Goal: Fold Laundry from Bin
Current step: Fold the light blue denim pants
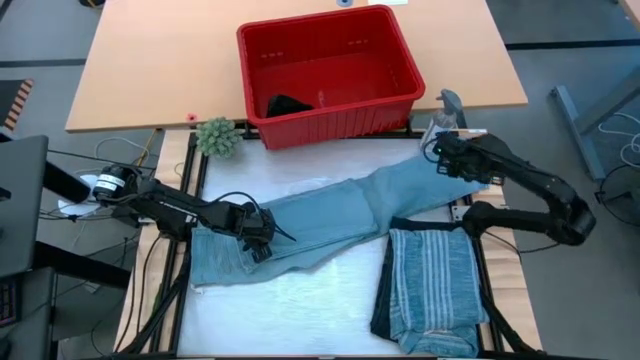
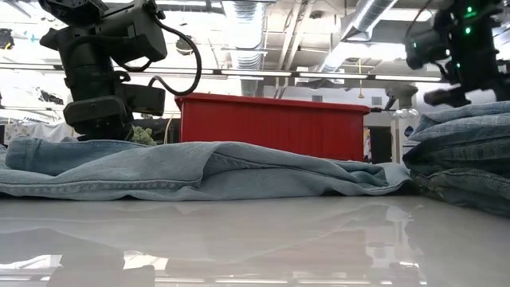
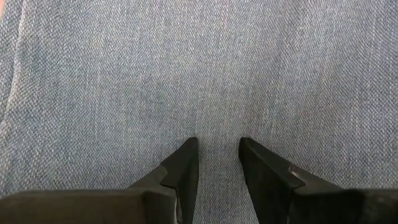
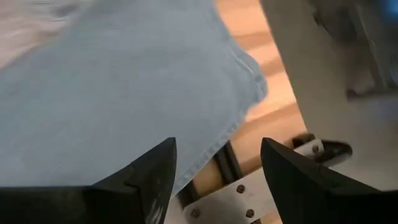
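White tabletop (image 1: 300, 310) carries light blue jeans (image 1: 330, 210) spread diagonally, slightly rumpled.

Overhead looking down, low table-level, two close wrist views

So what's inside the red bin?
The red bin holds one small black item near its front left corner. The rest of its floor looks bare. Anything beneath that item is covered.

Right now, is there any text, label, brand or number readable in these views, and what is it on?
None readable.
Red bin: no label or print visible.
Light blue jeans and folded striped shirt: no tags showing.
Both arms: no legible markings.
Room behind in the low view: nothing legible.
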